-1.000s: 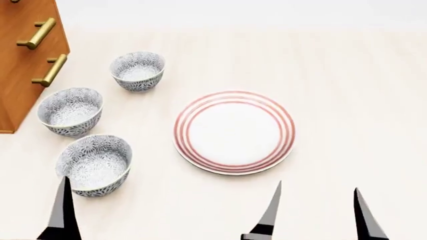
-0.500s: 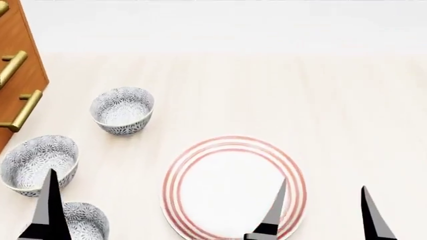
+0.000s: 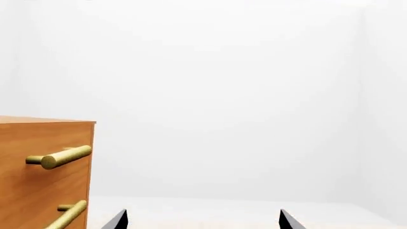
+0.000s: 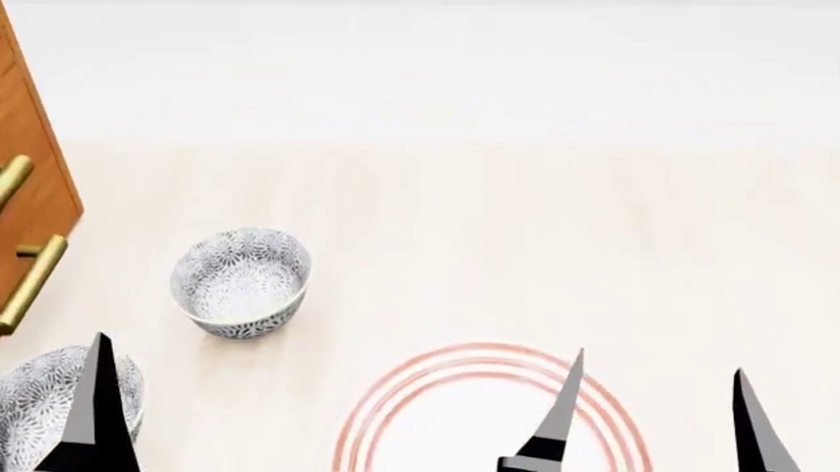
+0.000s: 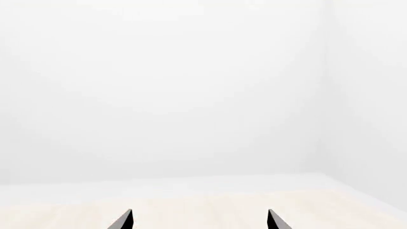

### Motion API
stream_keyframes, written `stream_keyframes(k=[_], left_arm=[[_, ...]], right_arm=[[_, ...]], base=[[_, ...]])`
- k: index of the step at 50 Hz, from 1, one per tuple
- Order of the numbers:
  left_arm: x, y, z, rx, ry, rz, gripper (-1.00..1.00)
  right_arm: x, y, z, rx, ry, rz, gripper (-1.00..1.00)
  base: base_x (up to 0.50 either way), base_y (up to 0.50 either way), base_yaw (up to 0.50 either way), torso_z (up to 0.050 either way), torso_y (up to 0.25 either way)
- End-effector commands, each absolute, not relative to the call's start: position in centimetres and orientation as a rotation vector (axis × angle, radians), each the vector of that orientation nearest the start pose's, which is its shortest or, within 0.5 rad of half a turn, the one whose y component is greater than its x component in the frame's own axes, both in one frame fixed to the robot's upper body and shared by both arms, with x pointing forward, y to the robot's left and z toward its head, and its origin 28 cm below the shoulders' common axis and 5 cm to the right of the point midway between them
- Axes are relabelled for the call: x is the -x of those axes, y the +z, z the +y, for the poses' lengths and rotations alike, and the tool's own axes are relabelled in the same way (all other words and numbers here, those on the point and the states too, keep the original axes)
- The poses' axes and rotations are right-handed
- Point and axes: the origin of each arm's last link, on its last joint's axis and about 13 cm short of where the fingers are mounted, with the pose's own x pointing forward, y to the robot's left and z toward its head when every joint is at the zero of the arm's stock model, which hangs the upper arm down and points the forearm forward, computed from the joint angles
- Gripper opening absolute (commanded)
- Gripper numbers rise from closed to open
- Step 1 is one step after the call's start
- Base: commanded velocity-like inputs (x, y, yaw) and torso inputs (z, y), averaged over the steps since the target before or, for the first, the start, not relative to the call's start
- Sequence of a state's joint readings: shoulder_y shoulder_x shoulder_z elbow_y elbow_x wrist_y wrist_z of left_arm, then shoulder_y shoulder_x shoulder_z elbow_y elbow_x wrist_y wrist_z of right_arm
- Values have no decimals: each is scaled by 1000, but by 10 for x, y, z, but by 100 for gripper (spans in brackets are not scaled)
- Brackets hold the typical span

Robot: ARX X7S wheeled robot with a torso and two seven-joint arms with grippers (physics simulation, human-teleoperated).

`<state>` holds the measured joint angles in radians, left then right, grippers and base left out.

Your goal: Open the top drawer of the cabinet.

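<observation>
The orange-brown cabinet [image 3: 38, 181] stands to one side in the left wrist view, with its top edge in sight. The top drawer [image 3: 45, 143] is shut, and its brass bar handle [image 3: 60, 157] sticks out toward the open room. A second handle [image 3: 70, 215] shows below it. My left gripper [image 3: 202, 220] is open and empty, some way off from the cabinet and beside it. In the head view the cabinet [image 4: 33, 167] is cut by the left edge. My right gripper [image 4: 656, 418] is open and empty over the plate.
A patterned bowl [image 4: 240, 280] stands on the pale table [image 4: 525, 216] near the cabinet. A second bowl [image 4: 33, 413] lies partly behind a left finger [image 4: 94, 413]. A white plate with red rings [image 4: 473, 393] lies at the front.
In the head view the bowls and plate have slid down the frame and the cabinet has shifted left, so one bowl has left the view. Both grippers stay open.
</observation>
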<state>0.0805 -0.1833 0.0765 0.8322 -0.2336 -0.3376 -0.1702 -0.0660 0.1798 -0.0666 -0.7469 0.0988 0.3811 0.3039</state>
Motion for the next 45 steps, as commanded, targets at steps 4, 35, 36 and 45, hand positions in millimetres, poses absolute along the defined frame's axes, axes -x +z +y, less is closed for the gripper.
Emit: stream_keyframes(k=[4,35,36,45], left_arm=[[-163,148,205,78,-75,-381,100],[-158,151,202,64,-86,-380,100],[-158,151,202,64,-86,-382,100],[-162,144,204,62,-87,-378,100]], right_arm=[[-176,125,-103,49,-131,-279,100],[-171,128,-105,-1,-130,-304,100],[-171,128,-105,-1,-129,-304,100],[-174,128,-103,5,-126,-303,100]], base=[[0,500,0,0,0],[0,392,0,0,0],[0,0,0,0,0],[0,0,0,0,0]])
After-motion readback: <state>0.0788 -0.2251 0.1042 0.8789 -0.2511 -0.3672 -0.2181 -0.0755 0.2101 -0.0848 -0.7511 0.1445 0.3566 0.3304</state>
